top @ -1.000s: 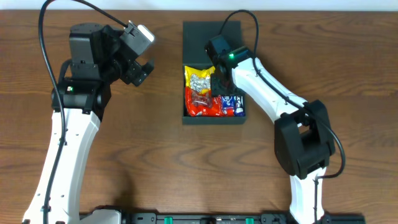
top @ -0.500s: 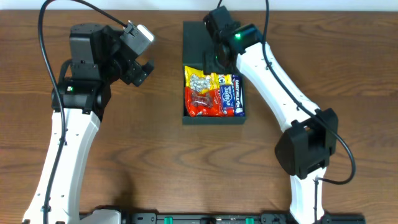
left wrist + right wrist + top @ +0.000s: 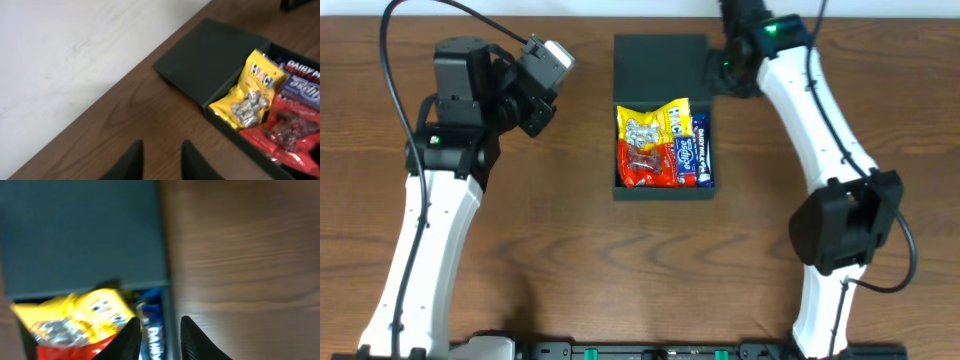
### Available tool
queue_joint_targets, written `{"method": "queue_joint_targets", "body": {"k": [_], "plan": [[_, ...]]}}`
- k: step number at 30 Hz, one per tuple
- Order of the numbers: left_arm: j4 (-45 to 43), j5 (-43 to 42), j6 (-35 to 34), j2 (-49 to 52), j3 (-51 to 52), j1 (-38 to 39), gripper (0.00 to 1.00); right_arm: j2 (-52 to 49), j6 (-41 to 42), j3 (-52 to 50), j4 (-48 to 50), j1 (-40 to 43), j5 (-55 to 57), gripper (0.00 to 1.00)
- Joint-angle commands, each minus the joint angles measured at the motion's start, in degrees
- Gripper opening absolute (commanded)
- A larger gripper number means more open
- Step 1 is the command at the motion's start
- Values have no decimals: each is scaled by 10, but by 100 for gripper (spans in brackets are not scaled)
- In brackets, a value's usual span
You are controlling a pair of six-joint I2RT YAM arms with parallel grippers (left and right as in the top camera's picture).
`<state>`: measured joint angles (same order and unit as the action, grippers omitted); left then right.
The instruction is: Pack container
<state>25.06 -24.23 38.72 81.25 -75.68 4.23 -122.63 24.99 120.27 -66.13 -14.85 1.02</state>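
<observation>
Wood table (image 3: 570, 250). Container (image 3: 660, 192) open, lid (image 3: 660, 65) laid flat: ahead-right of left gripper (image 3: 161, 150), under right gripper (image 3: 159, 330). Both sets of fingers narrowly parted, empty. Inside: red packet (image 3: 645, 165), yellow packet (image 3: 665, 120), blue bar (image 3: 300, 82) reading "DAIRY M".

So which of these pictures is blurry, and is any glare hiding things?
Right wrist view: smeared throughout, the yellow packet and container lid soft-edged; left wrist view: sharper, packet lettering readable; overhead view: crisp, evenly lit, no obvious glare on the table.
</observation>
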Motion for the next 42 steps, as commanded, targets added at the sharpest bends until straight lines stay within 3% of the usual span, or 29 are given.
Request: {"method": "queue_joint_targets", "body": {"k": [1, 2, 8, 15, 20, 26, 34, 42], "plan": [[-17, -13, -2, 47, -6, 0, 12, 5, -4, 12, -1, 31, 9, 25], [-32, -14, -2, 62, -6, 0, 6, 5, -2, 12, 0, 38, 9, 20], [-152, -33, -19, 150, -6, 0, 6, 5, -2, 7, 34, 67, 9, 2], [-363, -39, -252, 264, -6, 0, 6, 3, -3, -15, 111, 73, 8, 1], [-467, -39, -384, 326, -15, 0, 5, -13, -28, -41, 182, 80, -63, 1], [-448, -43, -445, 408, -95, 0, 6, -68, -3, -46, 265, 114, -187, 1], [-266, -68, -471, 527, -283, 0, 6, -158, 86, -46, 340, 149, -312, 2], [-190, -81, -471, 541, -292, 4, 6, -200, 87, -46, 357, 137, -370, 1]]}}
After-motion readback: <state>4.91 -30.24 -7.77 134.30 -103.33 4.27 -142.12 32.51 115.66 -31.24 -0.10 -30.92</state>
